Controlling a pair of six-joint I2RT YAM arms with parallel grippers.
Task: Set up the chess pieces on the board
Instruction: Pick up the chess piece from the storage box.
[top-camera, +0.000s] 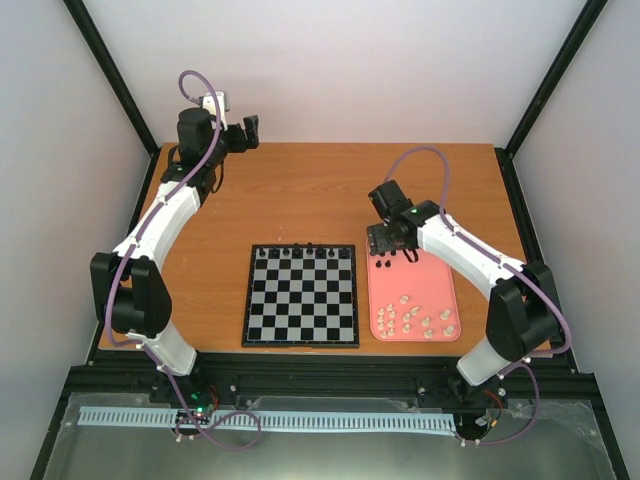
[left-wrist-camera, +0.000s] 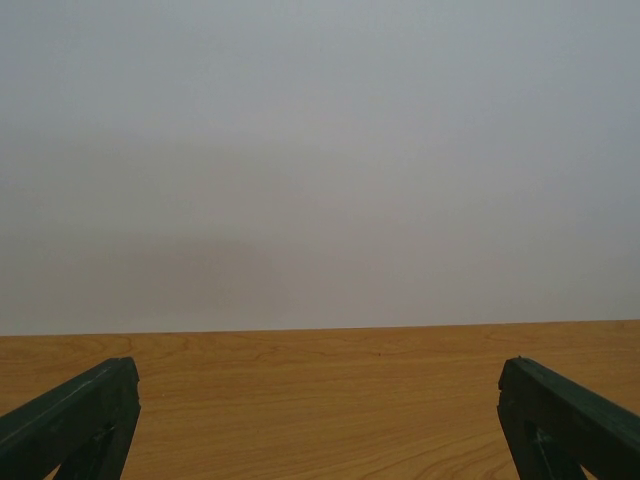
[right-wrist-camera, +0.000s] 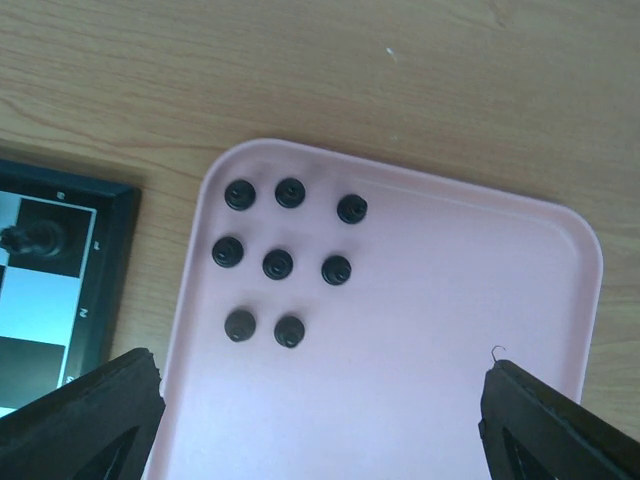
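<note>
Black chess pieces (right-wrist-camera: 278, 264) just ahead of your right claw (right-wrist-camera: 320, 365)
You see eight of them, small and round-topped, standing upright in three loose rows, none touching; the black-and-grey board (right-wrist-camera: 40, 300) lies flat just left of the claw, more black pieces (top-camera: 308, 247) lined along its far row, and cream pieces (top-camera: 408, 320) scatter behind the claw

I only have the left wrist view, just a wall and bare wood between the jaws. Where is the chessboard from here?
Observer: The chessboard lies at the near middle of the table; the left gripper is at the far left corner, facing the wall.
Operator: Anything standing on it?
Observer: Only black pieces, along its far row.
Operator: And the rest?
Observer: Eight loose black pieces sit in the pink tray right of the board, with the open right gripper over that tray.
</note>
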